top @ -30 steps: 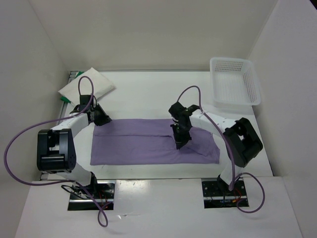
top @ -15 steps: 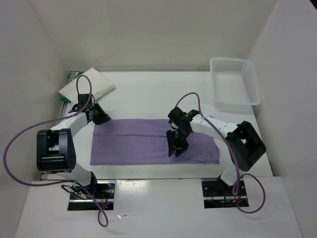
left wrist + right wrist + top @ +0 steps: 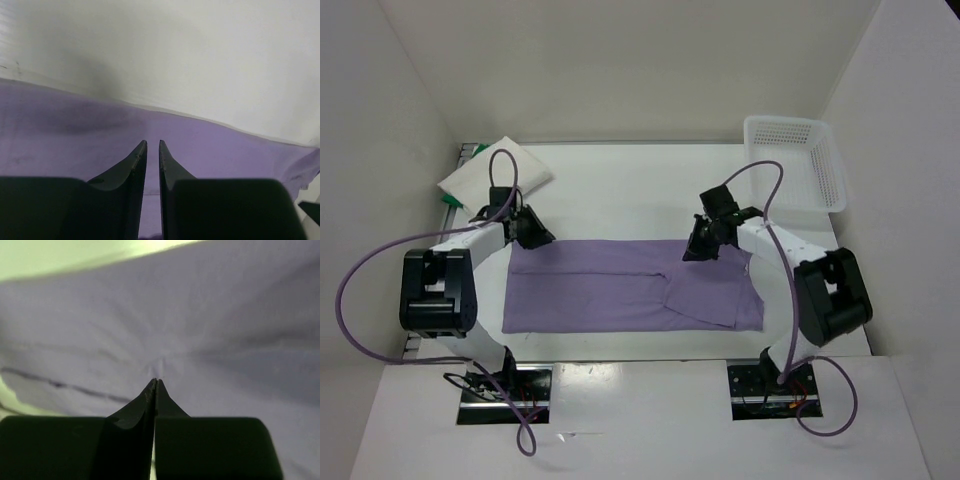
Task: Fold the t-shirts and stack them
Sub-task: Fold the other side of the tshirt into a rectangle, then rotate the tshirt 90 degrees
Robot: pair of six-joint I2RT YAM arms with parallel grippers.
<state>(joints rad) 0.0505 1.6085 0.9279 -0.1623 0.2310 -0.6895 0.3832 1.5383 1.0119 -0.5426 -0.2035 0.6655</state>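
The lavender purple t-shirt lies flat as a long band across the near middle of the table, with a flap folded over its right part. My left gripper sits low over its far left corner, its jaws a narrow slit apart above the purple cloth. My right gripper is at the shirt's far edge, right of the middle. Its jaws are shut, and the cloth puckers at their tips. The white t-shirt lies folded at the far left on the green one, of which only an edge shows.
A white plastic lattice basket stands at the far right corner. White walls enclose the table on three sides. Purple cables loop off both arms, and the arm bases stand at the near edge.
My right gripper has gone from the shirt's middle back and to the right, to its far edge, and a folded flap now lies on the right part. My left gripper shifted slightly right.
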